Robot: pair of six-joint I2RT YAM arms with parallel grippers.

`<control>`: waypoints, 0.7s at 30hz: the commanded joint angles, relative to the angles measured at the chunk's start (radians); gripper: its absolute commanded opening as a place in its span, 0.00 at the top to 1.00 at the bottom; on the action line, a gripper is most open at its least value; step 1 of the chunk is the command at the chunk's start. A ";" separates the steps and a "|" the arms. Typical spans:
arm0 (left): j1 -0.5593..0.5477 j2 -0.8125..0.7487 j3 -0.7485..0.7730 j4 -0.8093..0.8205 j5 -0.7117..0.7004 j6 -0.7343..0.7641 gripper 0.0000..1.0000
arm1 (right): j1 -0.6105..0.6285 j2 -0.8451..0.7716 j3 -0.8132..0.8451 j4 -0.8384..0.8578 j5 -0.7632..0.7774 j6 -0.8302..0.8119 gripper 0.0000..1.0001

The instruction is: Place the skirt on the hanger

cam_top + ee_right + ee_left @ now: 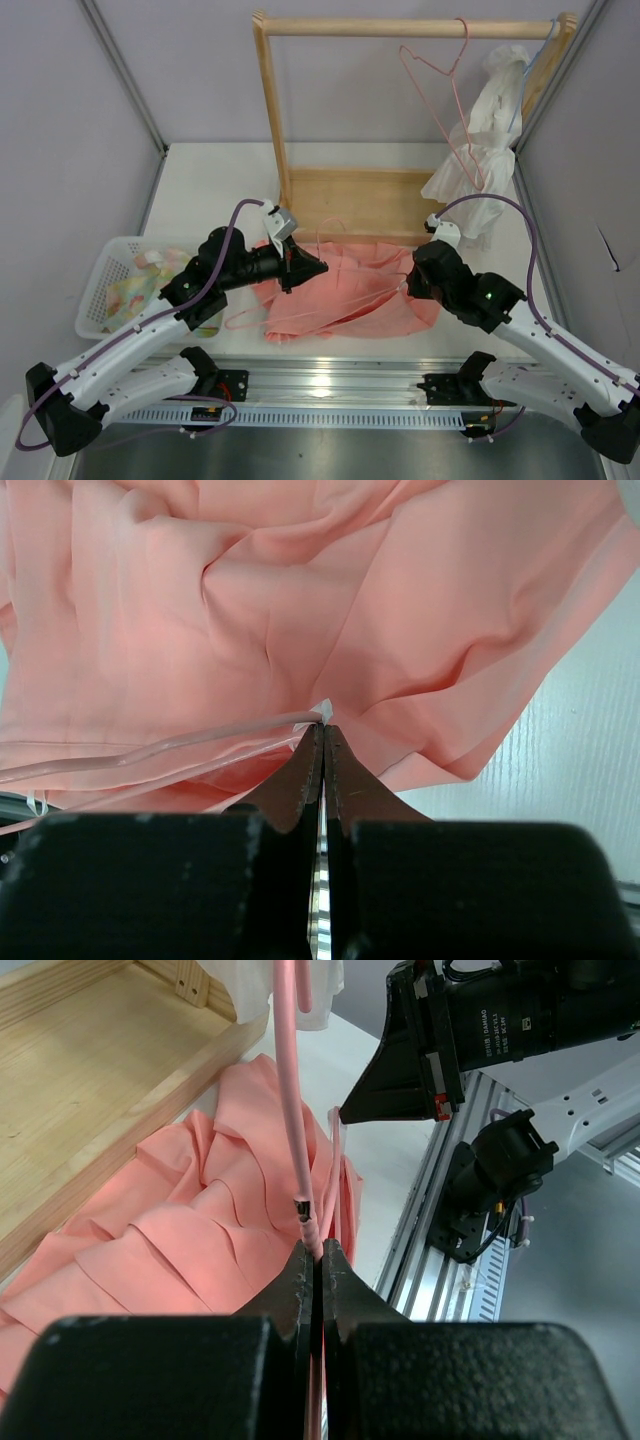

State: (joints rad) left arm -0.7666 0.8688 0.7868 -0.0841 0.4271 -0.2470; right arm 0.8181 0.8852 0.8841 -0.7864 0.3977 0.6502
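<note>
The salmon-pink skirt lies crumpled on the table in front of the wooden rack, its pleats showing in the left wrist view. My left gripper is over the skirt's left part, shut on the thin pink wire of a hanger that runs away from the jaws. My right gripper is shut at the skirt's right edge. Its tips meet a small white tag and a thin pale pink strand. I cannot tell whether they pinch anything.
A second pink hanger hangs on the wooden rack's rail, beside a white garment. The rack's base board lies just behind the skirt. A white basket with patterned cloth stands at the left.
</note>
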 commanded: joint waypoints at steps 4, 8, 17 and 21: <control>-0.003 -0.002 0.011 0.020 0.025 -0.008 1.00 | 0.006 0.001 0.026 0.039 0.033 -0.012 1.00; -0.003 0.012 0.003 0.032 0.021 -0.014 1.00 | 0.006 0.004 0.032 0.039 0.030 -0.015 1.00; -0.003 0.053 -0.020 0.092 0.032 -0.037 1.00 | 0.007 0.015 0.042 0.045 0.021 -0.023 1.00; -0.008 0.085 -0.024 0.164 0.038 -0.058 1.00 | 0.010 0.021 0.044 0.053 0.015 -0.026 1.00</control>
State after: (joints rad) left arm -0.7670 0.9386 0.7662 -0.0185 0.4343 -0.2741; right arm 0.8200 0.9031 0.8848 -0.7731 0.4019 0.6418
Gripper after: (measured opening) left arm 0.025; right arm 0.010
